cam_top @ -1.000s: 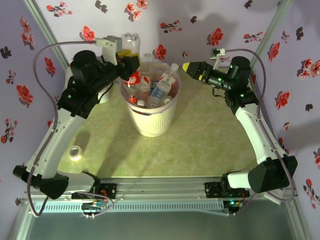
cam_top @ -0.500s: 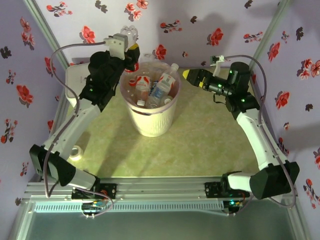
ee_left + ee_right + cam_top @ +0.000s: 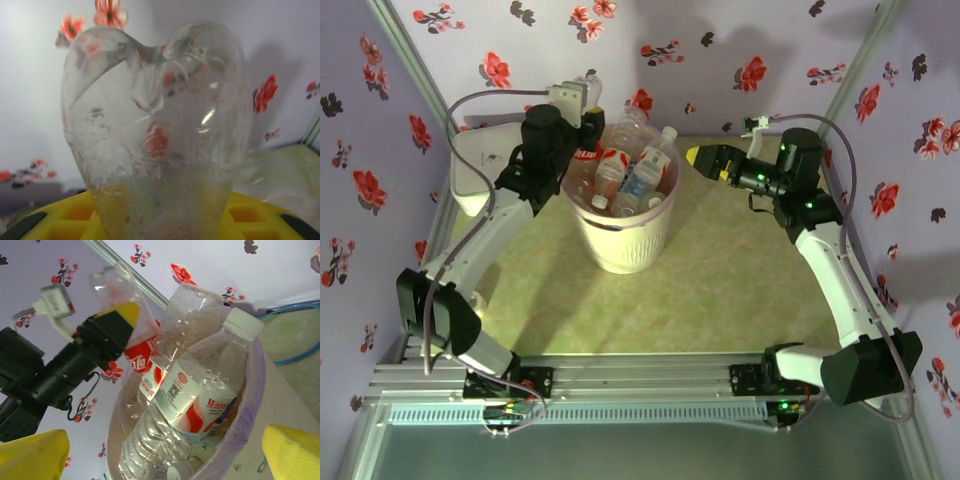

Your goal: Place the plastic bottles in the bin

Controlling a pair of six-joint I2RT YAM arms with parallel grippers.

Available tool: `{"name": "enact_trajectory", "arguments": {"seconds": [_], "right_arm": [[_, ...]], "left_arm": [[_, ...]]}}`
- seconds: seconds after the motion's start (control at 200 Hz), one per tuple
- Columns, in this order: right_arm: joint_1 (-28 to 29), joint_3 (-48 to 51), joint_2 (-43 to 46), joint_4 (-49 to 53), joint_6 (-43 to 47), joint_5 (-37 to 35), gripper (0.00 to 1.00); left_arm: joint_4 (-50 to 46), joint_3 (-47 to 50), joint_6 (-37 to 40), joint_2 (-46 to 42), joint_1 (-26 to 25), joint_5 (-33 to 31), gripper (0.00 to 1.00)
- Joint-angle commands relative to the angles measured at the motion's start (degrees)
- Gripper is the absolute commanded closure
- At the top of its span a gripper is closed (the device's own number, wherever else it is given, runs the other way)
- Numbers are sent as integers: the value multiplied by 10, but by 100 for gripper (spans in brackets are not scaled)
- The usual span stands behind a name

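**Left arm holding a bottle at the bin rim**

Top view: I see the left gripper [image 3: 588, 108] clamped on a crushed bottle [image 3: 585, 84] over the bin's [image 3: 620, 240] far-left rim. Other bottles [image 3: 642, 172] stand packed inside. The right gripper [image 3: 693, 156] hangs just right of the rim.

Left wrist: the crushed bottle [image 3: 160, 135] stands upright between yellow fingers [image 3: 65, 220].

Right wrist: its fingers [image 3: 292, 450] are spread wide and hold nothing; they face the full bin [image 3: 246, 400].

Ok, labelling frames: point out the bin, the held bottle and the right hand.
bin [image 3: 620, 248], top view, outer wall.
held bottle [image 3: 155, 145], left wrist view, crushed body.
right hand [image 3: 694, 157], top view, between fingertips.
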State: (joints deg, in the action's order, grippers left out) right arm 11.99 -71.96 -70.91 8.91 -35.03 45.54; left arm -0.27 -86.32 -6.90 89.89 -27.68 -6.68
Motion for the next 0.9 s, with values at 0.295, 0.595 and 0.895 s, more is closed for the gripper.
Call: {"name": "enact_trajectory", "arguments": {"seconds": [0.295,0.595,0.895], "right_arm": [[-11,-26,-28,101,20,-105,1],[-12,-28,-40,101,9,-105,1],[-12,-25,-42,103,6,-100,1]], "left_arm": [[-112,-31,-52,32,2,47,75],[-159,-138,-15,22,3,77,19],[-182,-236,1,74,4,44,32]]}}
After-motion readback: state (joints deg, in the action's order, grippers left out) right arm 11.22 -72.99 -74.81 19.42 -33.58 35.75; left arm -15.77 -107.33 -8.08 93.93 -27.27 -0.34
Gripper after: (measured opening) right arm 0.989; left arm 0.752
